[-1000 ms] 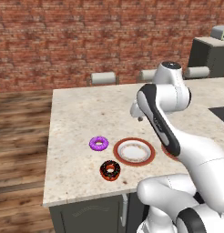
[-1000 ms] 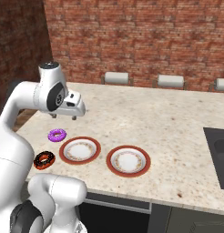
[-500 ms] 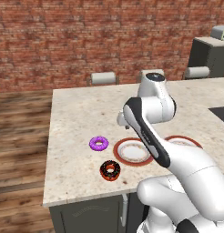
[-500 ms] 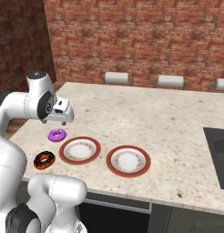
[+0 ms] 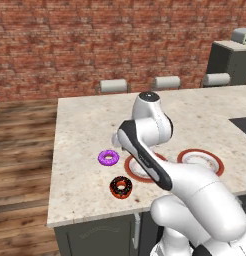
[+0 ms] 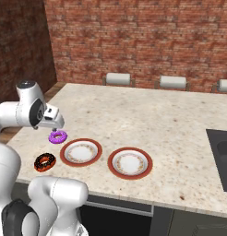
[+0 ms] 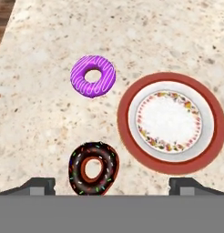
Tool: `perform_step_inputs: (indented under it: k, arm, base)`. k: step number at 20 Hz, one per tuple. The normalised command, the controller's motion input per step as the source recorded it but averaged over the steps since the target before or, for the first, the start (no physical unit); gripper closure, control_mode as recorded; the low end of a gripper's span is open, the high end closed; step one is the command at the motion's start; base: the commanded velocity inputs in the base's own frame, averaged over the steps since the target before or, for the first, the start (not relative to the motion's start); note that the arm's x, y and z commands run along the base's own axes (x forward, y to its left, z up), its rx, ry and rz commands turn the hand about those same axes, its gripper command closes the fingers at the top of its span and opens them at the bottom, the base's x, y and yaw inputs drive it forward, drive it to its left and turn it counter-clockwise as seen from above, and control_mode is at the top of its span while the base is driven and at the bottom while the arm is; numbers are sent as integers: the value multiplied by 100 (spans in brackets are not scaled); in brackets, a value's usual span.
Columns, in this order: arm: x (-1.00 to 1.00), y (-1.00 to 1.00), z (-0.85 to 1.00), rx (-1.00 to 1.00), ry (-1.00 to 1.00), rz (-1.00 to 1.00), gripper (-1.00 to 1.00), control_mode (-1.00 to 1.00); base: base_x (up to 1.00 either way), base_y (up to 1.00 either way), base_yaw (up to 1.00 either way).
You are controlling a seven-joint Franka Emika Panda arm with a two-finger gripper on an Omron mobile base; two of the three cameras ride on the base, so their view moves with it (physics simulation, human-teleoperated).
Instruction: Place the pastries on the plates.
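The purple doughnut (image 7: 93, 76) lay flat on the speckled stone counter (image 7: 36, 118), ahead of the spread fingertips (image 7: 38, 184) and apart from them. The chocolate doughnut (image 7: 93, 168), dotted with sprinkles, sat between the two tips, nearer the left one, touching neither. The gripper (image 6: 55, 123) hovered above, holding nothing. Beside both rings rested the near plate (image 7: 170, 122), glossy white with a broad reddish-brown rim; the second plate (image 6: 130, 162) lay just beyond it.

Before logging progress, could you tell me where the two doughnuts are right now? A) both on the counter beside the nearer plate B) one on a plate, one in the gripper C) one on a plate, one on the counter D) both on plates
A: the purple doughnut and the chocolate doughnut lie on the bare counter beside the empty plate.
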Motion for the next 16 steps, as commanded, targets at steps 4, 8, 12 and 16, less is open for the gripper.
perform_step_inputs:
  k: [4,8,12,16]
  arm:
    - [12,48,-39,0,0,0,-100,-100]
    - [21,41,-34,0,0,0,-100,-100]
    - [29,30,-24,0,1,0,-100,-100]
    - [33,23,-24,0,1,0,-100,-100]
  base:
    - [0,0,0]
    - [0,0,0]
    - [0,0,0]
    - [0,0,0]
